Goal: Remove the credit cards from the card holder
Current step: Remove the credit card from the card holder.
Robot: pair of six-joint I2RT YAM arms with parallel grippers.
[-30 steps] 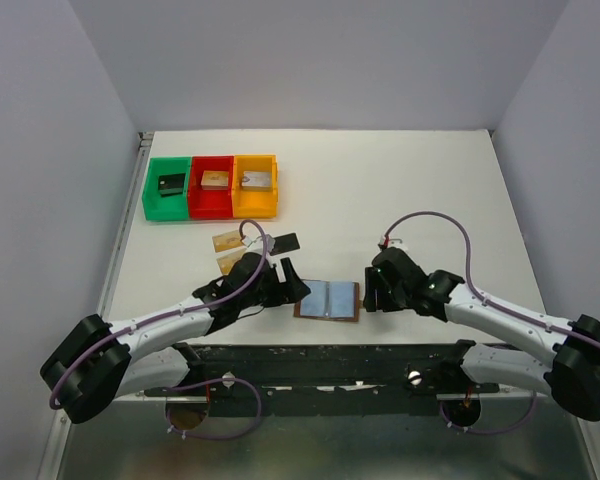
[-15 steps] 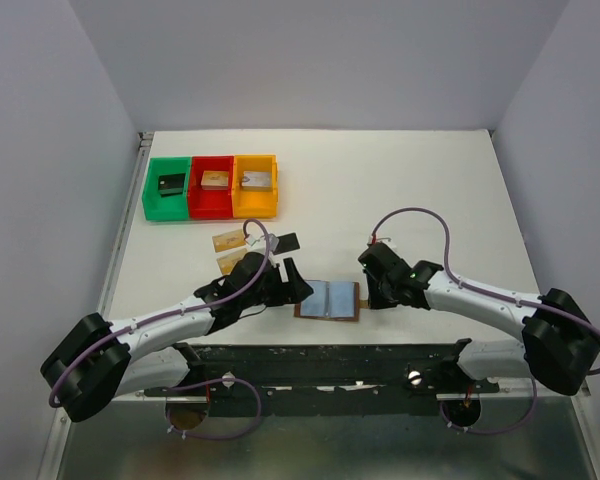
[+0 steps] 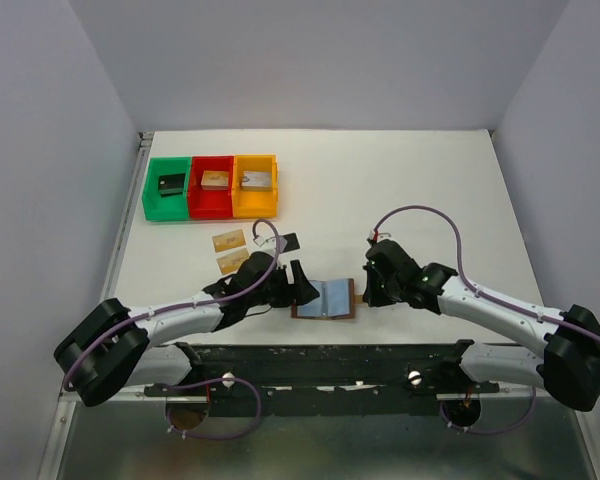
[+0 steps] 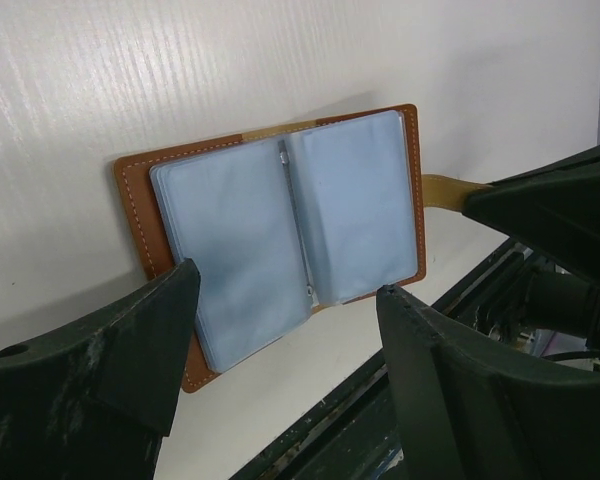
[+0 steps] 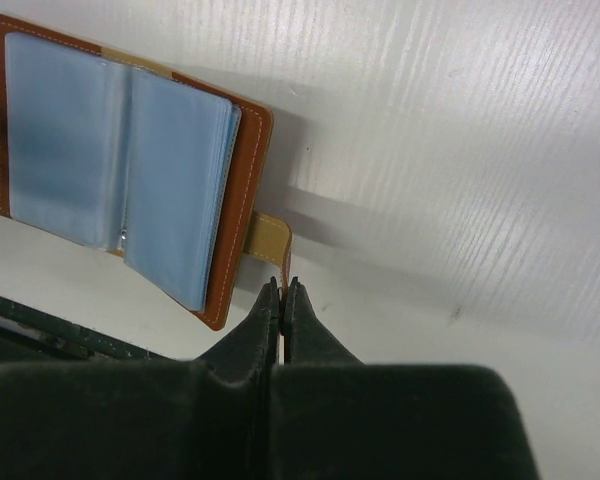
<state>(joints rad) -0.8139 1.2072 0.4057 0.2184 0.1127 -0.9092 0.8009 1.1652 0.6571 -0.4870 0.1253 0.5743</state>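
Note:
The card holder (image 3: 325,297) (image 4: 280,230) (image 5: 120,170) lies open and flat near the table's front edge, brown leather with pale blue pockets facing up. Any cards inside the pockets cannot be told apart. My right gripper (image 3: 367,292) (image 5: 283,288) is shut on the wallet's tan snap tab (image 5: 270,238) (image 4: 442,190), which sticks out of its right side. My left gripper (image 3: 298,285) (image 4: 288,285) is open, low at the wallet's left edge, its fingers astride that side. Two tan-gold credit cards (image 3: 229,241) (image 3: 230,262) lie on the table behind the left gripper.
Green (image 3: 167,187), red (image 3: 212,185) and orange (image 3: 255,184) bins stand in a row at the back left, each with a small block inside. A small dark card (image 3: 286,242) lies right of the tan-gold cards. The black rail (image 3: 330,360) runs just in front of the wallet.
My right gripper has closed onto the snap tab. My left arm has reached further right, bringing its open fingers up to the wallet's left edge.

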